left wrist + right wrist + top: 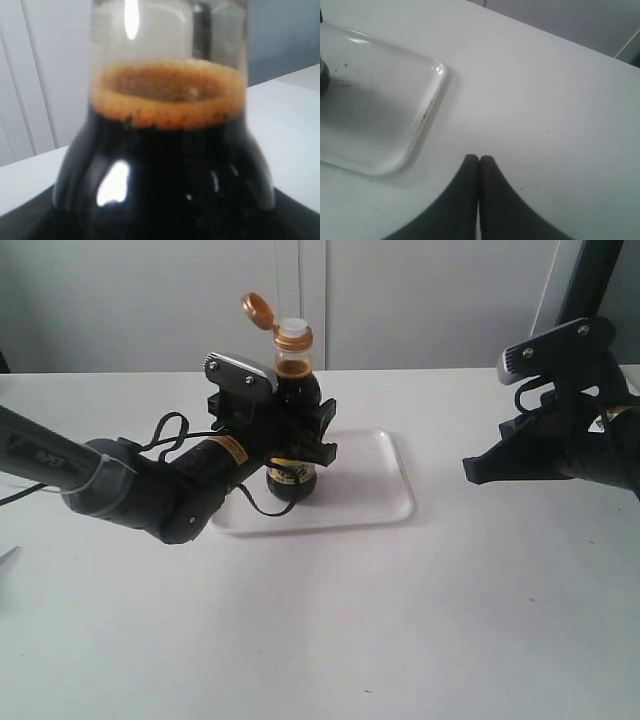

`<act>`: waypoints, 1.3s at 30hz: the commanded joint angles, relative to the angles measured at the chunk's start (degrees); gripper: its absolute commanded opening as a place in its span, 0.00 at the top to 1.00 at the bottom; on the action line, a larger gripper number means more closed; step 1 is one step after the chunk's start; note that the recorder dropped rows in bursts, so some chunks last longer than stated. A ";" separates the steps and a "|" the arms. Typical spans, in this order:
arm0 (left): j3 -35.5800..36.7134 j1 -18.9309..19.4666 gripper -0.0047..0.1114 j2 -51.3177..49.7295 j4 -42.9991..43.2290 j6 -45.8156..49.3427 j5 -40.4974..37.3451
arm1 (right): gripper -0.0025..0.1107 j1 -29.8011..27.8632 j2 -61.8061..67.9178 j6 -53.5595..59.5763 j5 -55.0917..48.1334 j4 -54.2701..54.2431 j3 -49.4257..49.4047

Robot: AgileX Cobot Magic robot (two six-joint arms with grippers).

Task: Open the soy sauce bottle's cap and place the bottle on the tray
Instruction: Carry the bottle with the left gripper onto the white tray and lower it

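Two grippers: left gripper (300,435) clamps soy sauce bottle (292,430) upright over tray (385,502), cap (257,310) flipped open toward 11 o'clock; right gripper (479,161) pinched closed, idle.

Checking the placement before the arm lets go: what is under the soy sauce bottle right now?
The white tray lies under the soy sauce bottle, which the left gripper clamps. The bottle's base looks down on it, but the contact itself is hidden by the base and shadow.
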State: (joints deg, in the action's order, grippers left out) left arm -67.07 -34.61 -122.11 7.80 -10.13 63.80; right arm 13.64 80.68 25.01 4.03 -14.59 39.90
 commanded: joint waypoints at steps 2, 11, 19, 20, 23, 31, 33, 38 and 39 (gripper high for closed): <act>-0.97 0.10 0.96 1.41 -0.47 -0.37 6.16 | 0.98 -0.51 0.00 0.38 0.87 -0.09 -0.01; -0.97 0.10 0.96 1.41 -0.92 -0.37 6.16 | 0.98 -0.51 0.00 0.38 0.87 -0.09 -0.01; -0.97 0.10 0.96 1.41 -0.92 -0.37 5.16 | 0.98 -0.51 0.00 0.38 0.87 -0.09 -0.01; -0.97 0.10 0.96 1.41 -0.92 -0.37 4.64 | 0.98 -0.51 0.00 0.38 0.87 -0.09 -0.01; -0.97 0.10 0.90 1.41 -0.92 -0.37 3.40 | 0.98 -0.51 0.00 0.38 0.87 -0.09 -0.01; -0.97 0.10 0.54 1.41 -0.92 -0.58 1.43 | 0.98 -0.51 0.00 0.38 0.87 -0.09 -0.01; -0.97 0.10 0.42 1.41 -0.92 -0.58 1.86 | 0.98 -0.51 0.00 0.38 0.87 -0.09 -0.01; -0.97 0.10 0.11 1.53 -2.60 -0.41 2.11 | 0.98 -0.51 0.00 0.88 0.87 -0.09 -0.01; -0.97 0.10 0.11 1.53 -2.60 -0.41 2.11 | 0.98 -0.51 0.00 0.67 0.87 -0.09 -0.01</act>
State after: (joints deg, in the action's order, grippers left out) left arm -67.77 -34.61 -121.14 6.01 -10.47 65.10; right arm 13.64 80.68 25.13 4.42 -14.59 39.90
